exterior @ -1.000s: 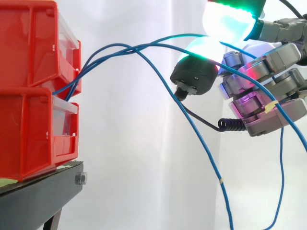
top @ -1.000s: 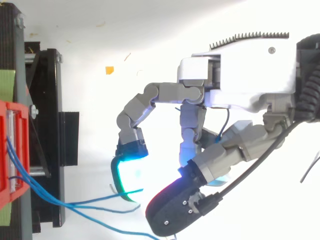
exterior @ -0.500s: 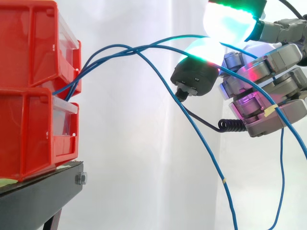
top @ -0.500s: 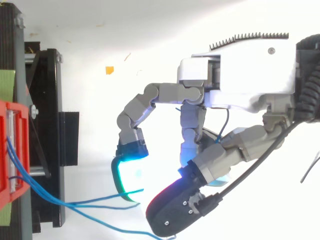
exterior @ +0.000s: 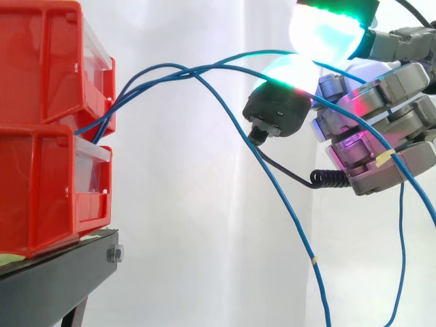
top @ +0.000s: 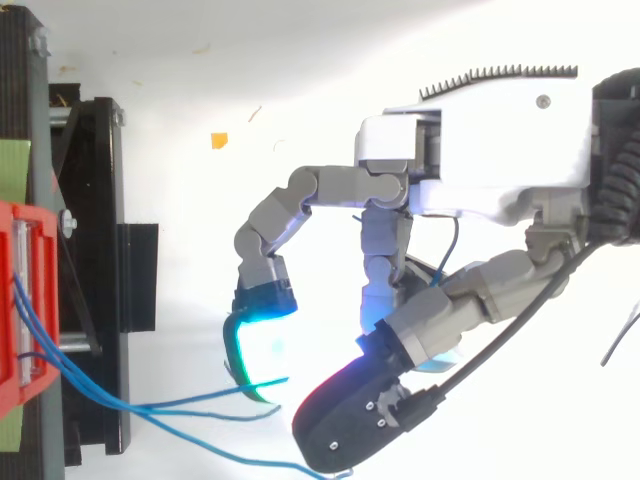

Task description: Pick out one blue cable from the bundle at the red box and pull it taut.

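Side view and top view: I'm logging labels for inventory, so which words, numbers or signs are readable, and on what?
None readable in either view.
Pale tag on a blue cable: too small to read.
Clear label strip on the red bins: no print visible.

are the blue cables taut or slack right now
Slack: the blue cables arc out from the red bins and sag downward beside the hand.
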Tool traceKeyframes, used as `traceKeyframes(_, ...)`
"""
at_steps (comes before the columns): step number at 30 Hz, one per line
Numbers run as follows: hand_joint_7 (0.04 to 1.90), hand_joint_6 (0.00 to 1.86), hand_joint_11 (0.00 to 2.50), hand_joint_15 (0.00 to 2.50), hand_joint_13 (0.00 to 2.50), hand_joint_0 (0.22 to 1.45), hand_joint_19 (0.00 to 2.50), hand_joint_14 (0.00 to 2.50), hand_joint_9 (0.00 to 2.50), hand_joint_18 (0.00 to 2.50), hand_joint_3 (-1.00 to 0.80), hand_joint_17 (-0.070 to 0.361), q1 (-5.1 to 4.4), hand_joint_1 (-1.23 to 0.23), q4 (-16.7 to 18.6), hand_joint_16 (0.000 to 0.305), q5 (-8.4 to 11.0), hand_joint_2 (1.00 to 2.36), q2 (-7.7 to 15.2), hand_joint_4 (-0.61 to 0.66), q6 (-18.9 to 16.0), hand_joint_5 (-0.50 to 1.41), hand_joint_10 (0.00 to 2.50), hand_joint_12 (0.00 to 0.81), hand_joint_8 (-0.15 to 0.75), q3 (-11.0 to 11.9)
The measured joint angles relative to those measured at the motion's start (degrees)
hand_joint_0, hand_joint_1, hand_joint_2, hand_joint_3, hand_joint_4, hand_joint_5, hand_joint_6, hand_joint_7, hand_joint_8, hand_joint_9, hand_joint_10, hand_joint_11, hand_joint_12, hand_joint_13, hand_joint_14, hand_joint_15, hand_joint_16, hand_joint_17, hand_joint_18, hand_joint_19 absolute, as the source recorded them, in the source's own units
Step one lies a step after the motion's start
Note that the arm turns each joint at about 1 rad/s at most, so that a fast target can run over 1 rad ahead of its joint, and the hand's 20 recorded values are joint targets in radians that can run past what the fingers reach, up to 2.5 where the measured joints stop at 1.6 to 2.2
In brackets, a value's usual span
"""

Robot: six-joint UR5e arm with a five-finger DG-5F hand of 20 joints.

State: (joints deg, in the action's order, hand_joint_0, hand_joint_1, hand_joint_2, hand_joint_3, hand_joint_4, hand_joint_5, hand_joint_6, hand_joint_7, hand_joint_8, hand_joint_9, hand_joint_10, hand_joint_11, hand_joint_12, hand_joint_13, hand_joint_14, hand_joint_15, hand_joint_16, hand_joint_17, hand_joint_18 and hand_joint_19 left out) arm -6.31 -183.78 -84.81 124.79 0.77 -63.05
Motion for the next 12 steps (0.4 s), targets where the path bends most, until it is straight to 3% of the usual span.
traceKeyframes(12, 1.04, 0.89, 1.98, 1.28, 1.39, 0.64, 1.43, 1.15, 1.78, 1.31, -0.24, 0.117, 0.00, -0.81, 0.00, 0.052, 0.01, 1.01, 0.01, -0.11, 0.01, -0.03, 0.00, 0.319, 0.212, -0.04)
